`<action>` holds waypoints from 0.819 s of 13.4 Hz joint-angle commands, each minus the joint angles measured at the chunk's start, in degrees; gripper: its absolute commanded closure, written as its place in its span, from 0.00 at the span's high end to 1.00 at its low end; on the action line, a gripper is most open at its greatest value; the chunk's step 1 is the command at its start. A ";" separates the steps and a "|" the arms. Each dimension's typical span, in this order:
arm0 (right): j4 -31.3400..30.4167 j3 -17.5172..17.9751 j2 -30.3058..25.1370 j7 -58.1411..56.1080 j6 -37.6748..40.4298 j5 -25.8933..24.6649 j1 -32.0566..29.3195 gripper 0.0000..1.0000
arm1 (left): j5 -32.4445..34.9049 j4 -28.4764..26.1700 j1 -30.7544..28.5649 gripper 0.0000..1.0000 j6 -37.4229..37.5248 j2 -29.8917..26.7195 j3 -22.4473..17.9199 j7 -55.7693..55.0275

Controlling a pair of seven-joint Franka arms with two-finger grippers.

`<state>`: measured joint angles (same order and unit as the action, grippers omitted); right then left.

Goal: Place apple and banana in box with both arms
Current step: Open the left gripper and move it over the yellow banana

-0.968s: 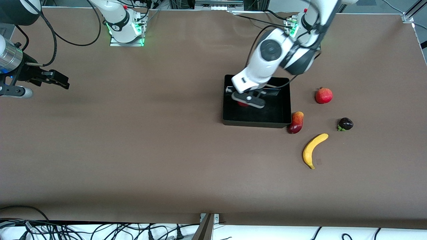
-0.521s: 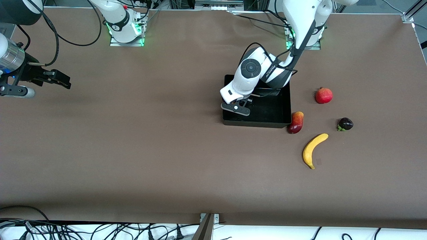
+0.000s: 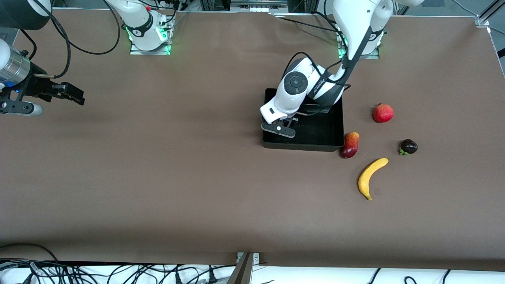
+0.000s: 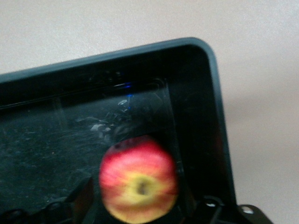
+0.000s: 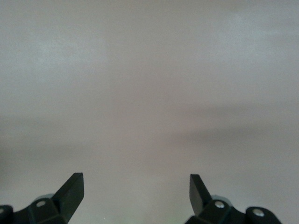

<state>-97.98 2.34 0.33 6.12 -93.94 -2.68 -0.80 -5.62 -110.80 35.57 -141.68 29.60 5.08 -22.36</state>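
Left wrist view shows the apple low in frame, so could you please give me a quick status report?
Left gripper in the box corner with the apple. Right gripper open, waiting over bare table. Banana on table, unobstructed.

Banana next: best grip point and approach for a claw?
Probably grip the banana across its thick middle, coming straight down from above. It lies flat on the table, curved and apart from the other fruit, so claw fingers closing across the narrow width mid-curve should seat better than at the tapered ends.
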 commanded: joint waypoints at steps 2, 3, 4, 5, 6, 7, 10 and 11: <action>1.30 0.03 0.47 -0.05 1.13 0.92 0.19 1.00 | -0.45 0.40 -3.64 1.00 4.80 -5.41 -0.60 0.65; 1.30 0.03 0.47 -0.05 1.13 0.84 0.10 1.00 | -0.36 0.41 -7.06 1.00 8.05 -7.61 -0.16 2.14; 1.30 0.12 0.47 -0.05 1.13 0.83 0.71 1.00 | -0.36 0.32 -11.27 1.00 10.00 -9.46 -0.07 5.37; 1.30 0.12 0.38 -0.14 1.22 0.83 0.89 1.00 | -0.36 0.23 -15.40 1.00 11.58 -10.52 -0.07 10.62; 1.30 0.12 0.38 -0.14 1.22 0.83 0.89 1.00 | -0.36 0.23 -19.36 1.00 12.73 -10.88 -0.07 16.94; 1.30 0.12 0.46 -0.14 1.22 0.83 0.89 1.00 | -0.36 0.14 -23.92 1.00 12.74 -10.88 -0.07 24.31; 1.30 0.12 0.47 0.29 1.13 0.83 0.98 1.00 | -0.19 0.14 -33.26 1.00 10.64 -8.61 -0.15 45.16; 1.30 0.12 0.47 0.21 1.22 0.83 0.98 1.00 | -0.01 0.14 -35.11 1.00 8.11 -6.86 -0.33 50.26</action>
<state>-97.98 2.56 0.36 6.12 -93.92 -2.67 -0.01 -5.58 -110.34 2.83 -130.23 20.47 3.91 19.78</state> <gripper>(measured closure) 0.000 0.000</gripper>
